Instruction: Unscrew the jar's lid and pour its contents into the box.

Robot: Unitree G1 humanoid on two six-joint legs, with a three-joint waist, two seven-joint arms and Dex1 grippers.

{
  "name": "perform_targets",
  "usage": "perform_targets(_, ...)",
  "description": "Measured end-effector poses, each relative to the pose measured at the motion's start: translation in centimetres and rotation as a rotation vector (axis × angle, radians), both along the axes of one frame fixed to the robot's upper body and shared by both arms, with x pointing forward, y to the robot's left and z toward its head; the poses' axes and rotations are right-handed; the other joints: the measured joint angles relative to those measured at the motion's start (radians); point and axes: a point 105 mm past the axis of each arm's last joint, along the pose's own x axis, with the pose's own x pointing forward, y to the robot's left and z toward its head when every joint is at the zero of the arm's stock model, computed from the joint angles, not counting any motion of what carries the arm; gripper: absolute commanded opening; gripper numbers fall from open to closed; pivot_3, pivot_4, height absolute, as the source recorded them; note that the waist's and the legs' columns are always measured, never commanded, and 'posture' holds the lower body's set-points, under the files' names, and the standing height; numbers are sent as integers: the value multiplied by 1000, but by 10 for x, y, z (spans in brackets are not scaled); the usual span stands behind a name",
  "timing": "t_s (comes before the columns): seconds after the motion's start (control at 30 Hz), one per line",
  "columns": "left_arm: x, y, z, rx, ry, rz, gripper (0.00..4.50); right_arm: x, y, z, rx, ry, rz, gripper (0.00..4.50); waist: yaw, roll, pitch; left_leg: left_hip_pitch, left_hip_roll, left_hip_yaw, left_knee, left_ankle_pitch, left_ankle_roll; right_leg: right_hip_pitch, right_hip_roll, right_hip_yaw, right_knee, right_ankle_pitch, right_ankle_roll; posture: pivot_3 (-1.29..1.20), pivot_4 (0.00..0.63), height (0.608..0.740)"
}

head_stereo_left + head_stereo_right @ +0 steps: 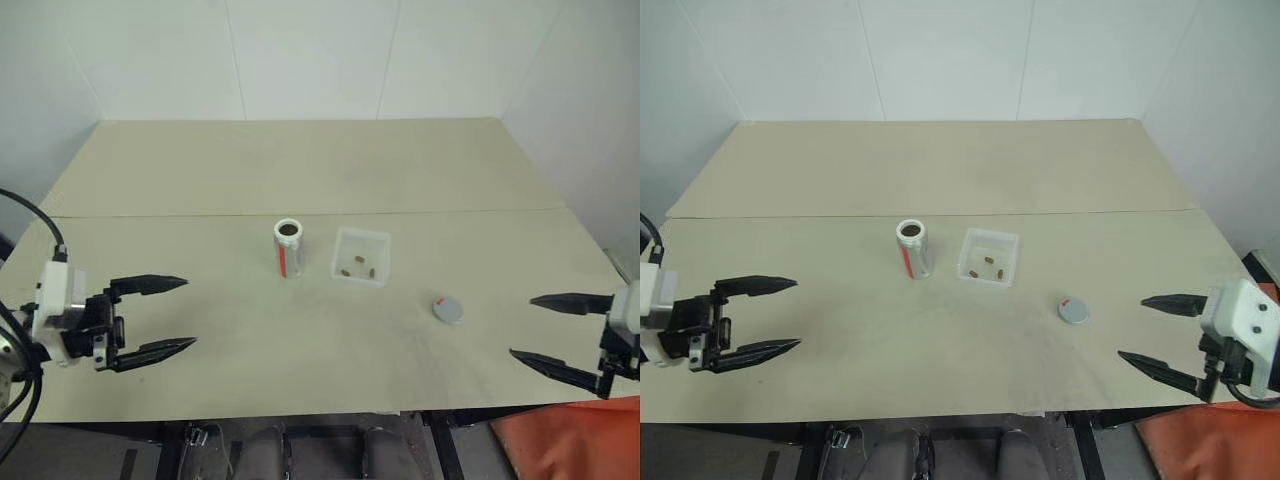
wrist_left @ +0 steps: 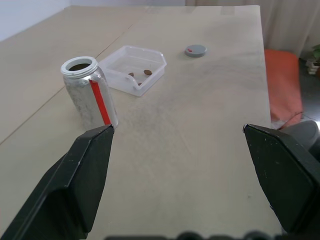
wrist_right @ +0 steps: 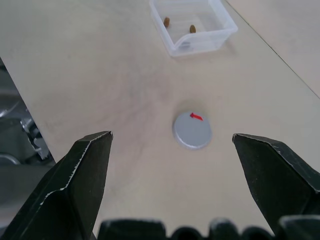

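both grippers, left (image 1: 168, 316) and right (image 1: 545, 328), open and empty; lidless jar (image 1: 288, 248) beside box (image 1: 361, 256) with pellets (image 1: 358, 267), lid (image 1: 448, 309) apart

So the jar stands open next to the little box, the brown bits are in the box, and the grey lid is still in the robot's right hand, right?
Not quite. The lid is not in the right hand; it lies flat on the table, and that hand is open and holds nothing, as the right wrist view shows. The rest holds: the jar stands open beside the box holding the brown bits.
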Motion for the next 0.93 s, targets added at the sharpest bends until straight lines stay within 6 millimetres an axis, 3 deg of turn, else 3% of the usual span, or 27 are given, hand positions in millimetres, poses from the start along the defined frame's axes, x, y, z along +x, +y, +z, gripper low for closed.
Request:
perform_targets(0.27, 1, 0, 0, 28, 10, -9, 4479, 3, 1, 1, 17, 59, -50, 4500, 1, 0, 0, -1, 0, 0, 0, 0, 0, -1, 0, 0, 0, 0, -1, 0, 150, 740)
perform_targets(0.47, -8, 8, 2, 49, 30, 36, 4479, -1, 17, 6, 94, 90, 10, 4500, -1, -2, 1, -1, 1, 0, -1, 0, 0, -1, 0, 0, 0, -1, -1, 0, 150, 740)
perform_targets(0.63, -19, 14, 11, 51, 55, 76, 4479, 9, 27, 16, 166, 15, 24, 4500, 1, -2, 1, -1, 2, 0, -1, 0, 0, -1, 0, 0, 0, -1, -2, 0, 150, 740)
perform_targets(0.8, -16, 11, 13, 29, 62, 99, 4479, 15, 38, 3, 198, 55, 42, 4500, 7, -2, 1, -1, 0, 0, -1, 0, 0, -2, 0, 0, 0, -1, -2, 0, 150, 740)
perform_targets(0.93, -11, 6, 13, 19, 51, 91, 4479, 16, 32, -1, 153, 85, 18, 4500, 8, -3, 1, -1, 0, 0, 0, 0, 0, -1, 0, 0, 0, -1, -2, 0, 150, 740)
